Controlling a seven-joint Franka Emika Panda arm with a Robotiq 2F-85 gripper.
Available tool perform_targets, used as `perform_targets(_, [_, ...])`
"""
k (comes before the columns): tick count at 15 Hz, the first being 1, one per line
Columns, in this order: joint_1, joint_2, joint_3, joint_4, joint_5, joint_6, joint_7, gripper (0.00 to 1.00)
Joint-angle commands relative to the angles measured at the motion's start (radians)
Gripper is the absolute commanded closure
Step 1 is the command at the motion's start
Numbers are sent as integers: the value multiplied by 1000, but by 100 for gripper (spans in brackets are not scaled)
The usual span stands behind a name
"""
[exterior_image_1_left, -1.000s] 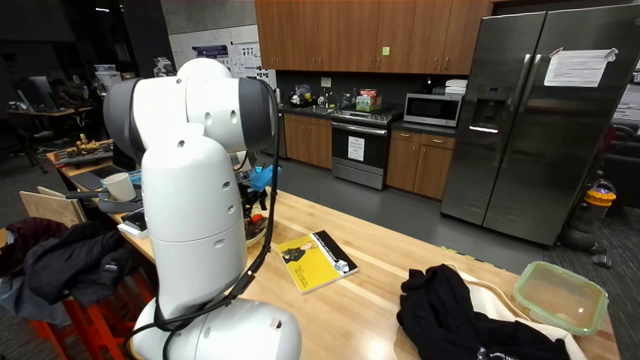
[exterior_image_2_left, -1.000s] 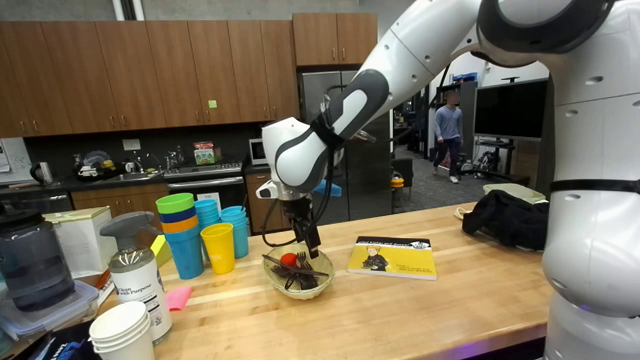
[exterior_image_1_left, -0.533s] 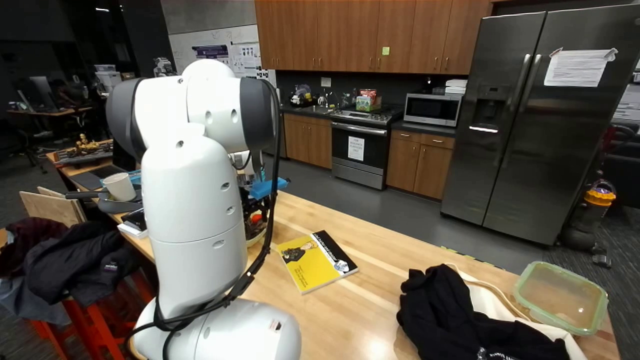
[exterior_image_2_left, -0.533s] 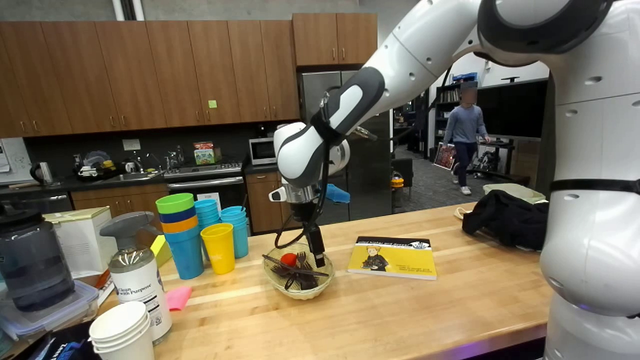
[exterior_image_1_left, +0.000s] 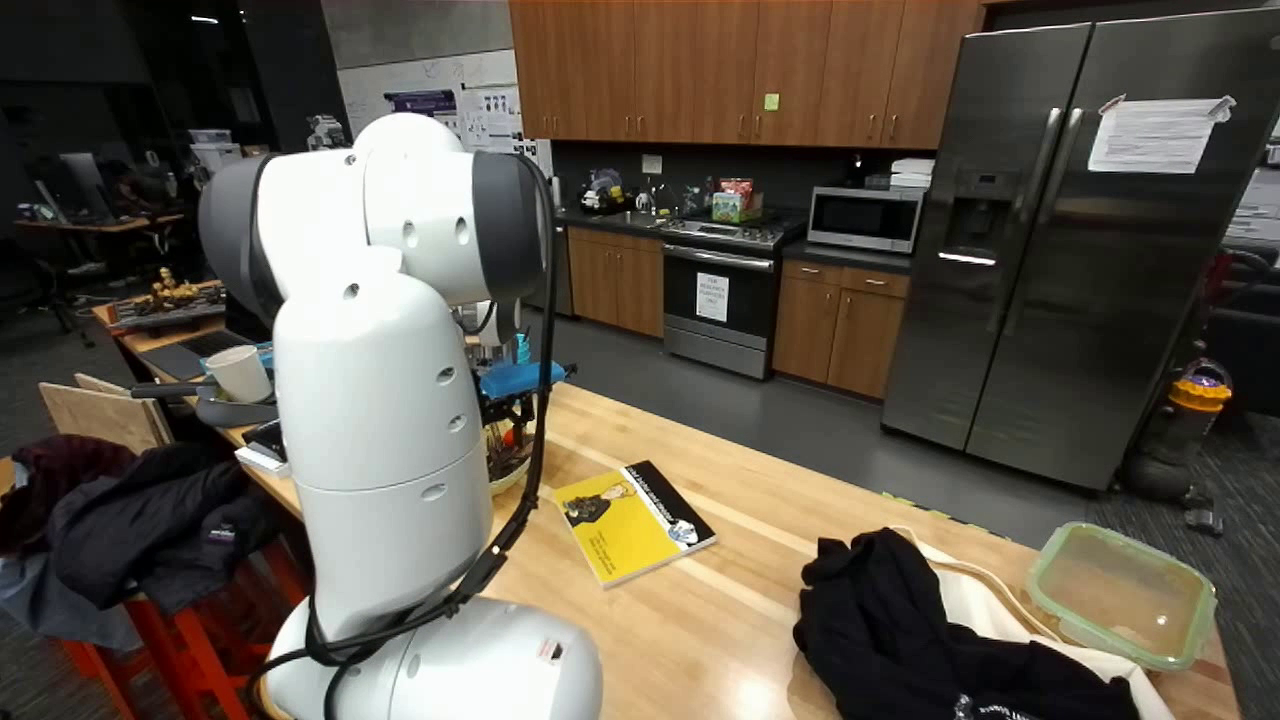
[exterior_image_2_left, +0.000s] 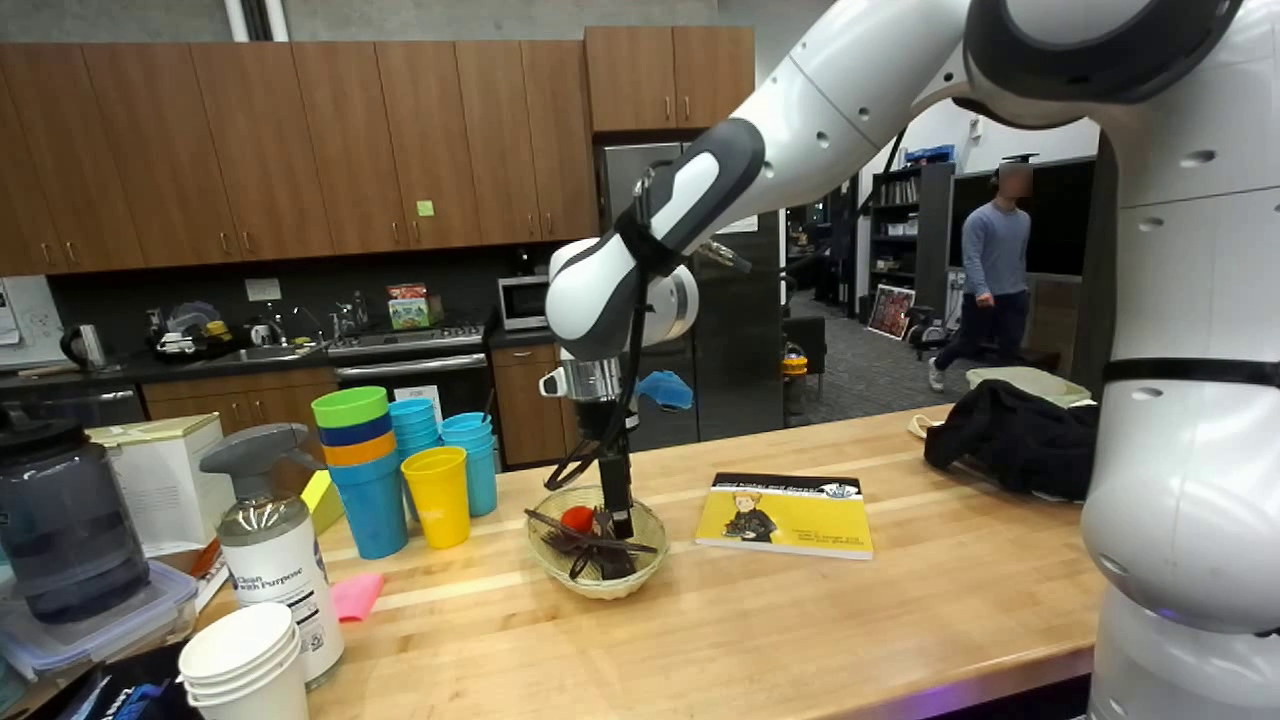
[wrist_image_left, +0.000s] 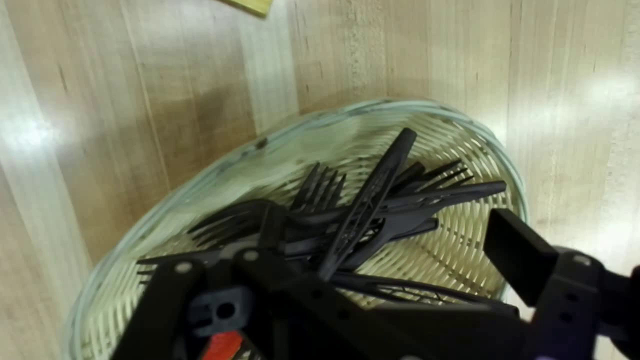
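My gripper (wrist_image_left: 397, 240) stands open above and partly inside a round woven basket (wrist_image_left: 215, 172). One finger is over the cutlery on the left; the other finger's pad (wrist_image_left: 520, 257) is by the basket's right rim. Between them lie dark plastic forks (wrist_image_left: 320, 190) and other crossed cutlery pieces (wrist_image_left: 365, 210), none visibly gripped. A red round item (exterior_image_2_left: 577, 519) rests among the cutlery, mostly hidden behind the gripper in the wrist view. In an exterior view the fingers (exterior_image_2_left: 615, 490) point almost straight down into the basket's right half. The robot's body largely hides the basket elsewhere.
A yellow book (exterior_image_2_left: 785, 515) lies to the basket's right. Stacked cups (exterior_image_2_left: 365, 490), a yellow cup (exterior_image_2_left: 437, 497), a spray bottle (exterior_image_2_left: 275, 560) and white cups (exterior_image_2_left: 245, 660) stand at left. Black cloth (exterior_image_1_left: 930, 640) and a glass container (exterior_image_1_left: 1120, 595) lie farther along. A person (exterior_image_2_left: 995, 260) walks behind.
My gripper has turned more upright and come lower over the basket, its tip shifting right, then slightly back left. The jaws stay open. The person has walked rightward in the background.
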Motion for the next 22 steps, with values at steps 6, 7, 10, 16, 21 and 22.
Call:
perform_targets(6, [2,5,-2,-41,19,67,119,0])
perform_targets(7, [1,10,-3,-45,17,74,131,0])
perform_targets(10, [-6,28,-8,-44,16,83,159,0])
perform_targets(16, [-16,36,-17,-32,-4,88,201,48])
perform_targets(21, [-15,29,-19,-18,-16,78,225,87])
perform_targets(22, [-16,26,-20,-14,-18,78,226,94])
